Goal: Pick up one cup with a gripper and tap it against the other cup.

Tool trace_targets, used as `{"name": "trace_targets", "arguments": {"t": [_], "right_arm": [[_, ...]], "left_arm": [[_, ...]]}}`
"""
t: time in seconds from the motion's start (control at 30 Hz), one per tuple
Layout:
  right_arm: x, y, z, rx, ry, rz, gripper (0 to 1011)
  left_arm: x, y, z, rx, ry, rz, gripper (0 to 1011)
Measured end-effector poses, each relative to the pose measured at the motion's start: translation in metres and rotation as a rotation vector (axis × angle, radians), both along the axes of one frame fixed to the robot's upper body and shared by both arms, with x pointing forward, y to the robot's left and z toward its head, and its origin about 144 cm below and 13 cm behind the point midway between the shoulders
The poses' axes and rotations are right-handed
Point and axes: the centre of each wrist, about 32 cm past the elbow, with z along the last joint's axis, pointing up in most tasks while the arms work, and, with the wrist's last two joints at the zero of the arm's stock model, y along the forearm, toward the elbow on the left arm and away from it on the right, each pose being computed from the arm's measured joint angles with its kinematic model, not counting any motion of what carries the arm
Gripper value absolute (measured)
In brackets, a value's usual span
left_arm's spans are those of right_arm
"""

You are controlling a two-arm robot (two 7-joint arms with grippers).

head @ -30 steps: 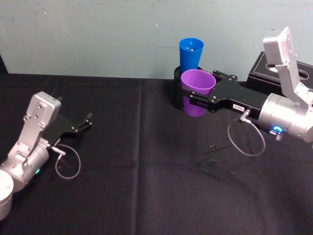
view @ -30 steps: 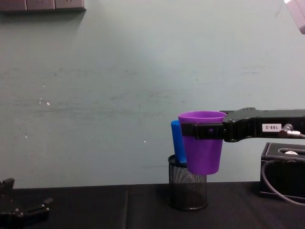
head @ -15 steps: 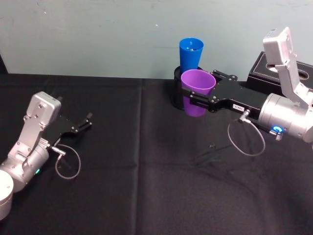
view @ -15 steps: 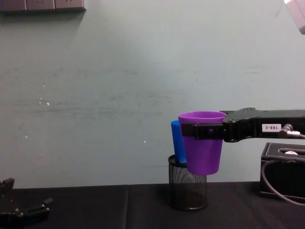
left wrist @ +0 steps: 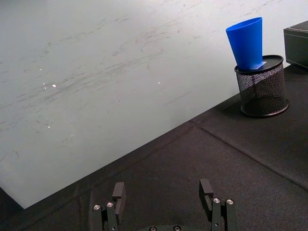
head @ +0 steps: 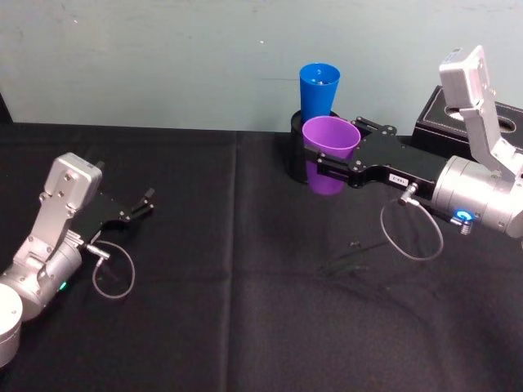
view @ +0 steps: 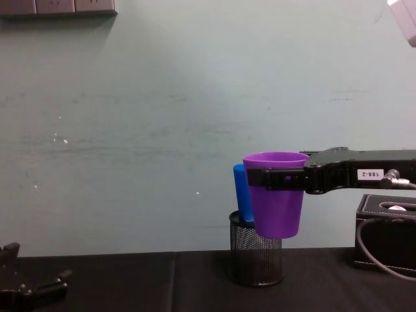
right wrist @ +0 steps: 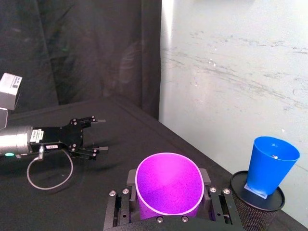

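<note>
Right gripper point(head: 321, 161) holding purple cup point(head: 331, 135) up in air, just on near side of blue cup point(head: 317, 94) sitting on mesh holder point(view: 250, 260), far on table point(head: 245, 286). Left gripper point(head: 145, 202) resting at left, fingers wide.

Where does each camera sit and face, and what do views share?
Head view: up high, looking down at the black table; right gripper holds the purple cup, left gripper open.
Chest view: low, facing the wall; right gripper enters from the right.
Left wrist view: on the left wrist, over its gripper toward the blue cup on the mesh holder.
Right wrist view: on the right wrist, over the purple cup toward the left gripper.
Shared: all four show the blue cup.
</note>
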Motion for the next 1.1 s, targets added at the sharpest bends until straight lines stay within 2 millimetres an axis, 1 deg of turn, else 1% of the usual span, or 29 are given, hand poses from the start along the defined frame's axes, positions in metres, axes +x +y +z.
{"name": "trace_targets", "arguments": {"t": [1.1], "right_arm": [[0.0, 0.0, 0.0, 0.0, 0.0, 0.0, 738]], "left_arm": [[0.0, 0.0, 0.0, 0.0, 0.0, 0.0, 1005]]}}
